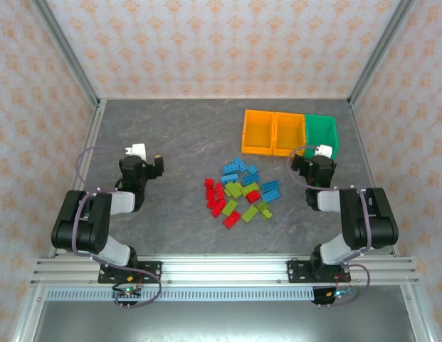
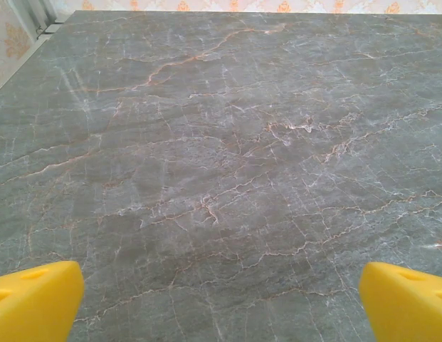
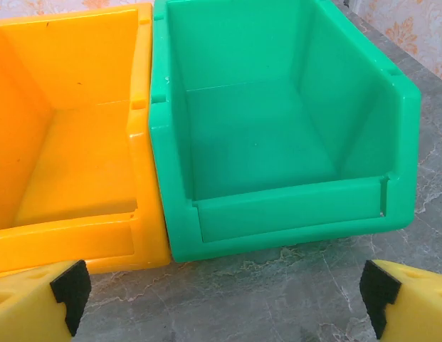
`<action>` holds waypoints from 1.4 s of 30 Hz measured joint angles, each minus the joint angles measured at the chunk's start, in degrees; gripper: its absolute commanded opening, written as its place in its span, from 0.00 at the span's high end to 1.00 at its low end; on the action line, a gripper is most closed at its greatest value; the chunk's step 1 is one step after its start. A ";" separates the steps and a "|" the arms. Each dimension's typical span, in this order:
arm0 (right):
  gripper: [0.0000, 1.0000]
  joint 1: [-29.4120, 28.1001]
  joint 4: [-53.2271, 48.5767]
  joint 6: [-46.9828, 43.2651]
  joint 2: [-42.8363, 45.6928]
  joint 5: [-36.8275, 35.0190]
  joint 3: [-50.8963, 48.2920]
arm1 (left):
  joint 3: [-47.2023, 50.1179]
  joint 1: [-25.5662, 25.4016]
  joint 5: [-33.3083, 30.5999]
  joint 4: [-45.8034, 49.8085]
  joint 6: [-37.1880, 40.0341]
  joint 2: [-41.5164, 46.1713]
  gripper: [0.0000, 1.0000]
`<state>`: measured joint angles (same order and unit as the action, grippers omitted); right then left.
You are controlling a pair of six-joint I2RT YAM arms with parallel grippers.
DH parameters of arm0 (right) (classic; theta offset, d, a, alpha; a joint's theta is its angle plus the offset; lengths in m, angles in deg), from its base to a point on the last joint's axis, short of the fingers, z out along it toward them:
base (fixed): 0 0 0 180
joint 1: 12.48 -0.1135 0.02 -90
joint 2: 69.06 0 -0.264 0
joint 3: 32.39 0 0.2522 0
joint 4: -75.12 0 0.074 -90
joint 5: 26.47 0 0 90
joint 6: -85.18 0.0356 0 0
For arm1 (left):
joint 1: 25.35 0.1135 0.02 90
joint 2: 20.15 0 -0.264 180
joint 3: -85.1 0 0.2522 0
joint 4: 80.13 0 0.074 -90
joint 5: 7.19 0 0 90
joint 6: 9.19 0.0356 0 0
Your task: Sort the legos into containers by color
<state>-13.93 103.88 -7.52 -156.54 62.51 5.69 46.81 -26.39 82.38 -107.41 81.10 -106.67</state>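
— Room?
— I see patterned walls (image 1: 221,43) and a grey marbled table (image 1: 171,135). Containers (image 1: 290,133) at one o'clock, legos (image 1: 240,192) piled at centre.
— Grippers?
— Left gripper (image 2: 221,303) and right gripper (image 3: 221,299) gape wide, both empty, the right before the green bin (image 3: 277,206).

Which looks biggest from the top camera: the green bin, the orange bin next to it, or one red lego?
1. green bin and orange bin: tied, they look about the same size.
2. red lego: much smaller than either bin.
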 measured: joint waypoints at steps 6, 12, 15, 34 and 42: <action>0.01 0.00 0.00 0.00 0.00 0.00 0.00 | 0.00 0.02 0.00 0.00 0.00 0.00 0.00; 0.01 0.00 0.00 0.00 0.00 0.00 0.00 | 0.00 0.00 0.00 0.00 0.00 0.00 0.00; 0.01 0.00 0.00 0.00 0.00 0.00 0.00 | 0.00 0.00 -0.02 0.00 0.00 0.00 0.00; 0.07 -1.42 -48.57 22.03 29.62 -0.68 18.32 | -1.49 -4.94 -3.82 11.67 1.29 10.25 0.01; 0.07 -17.68 -79.03 27.89 27.21 12.94 27.30 | -12.28 -19.85 -3.48 27.93 -2.21 29.42 0.00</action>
<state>-31.62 24.84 20.37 -129.33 75.45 32.99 34.52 -46.24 78.91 -79.47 78.90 -77.25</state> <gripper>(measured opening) 0.928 0.997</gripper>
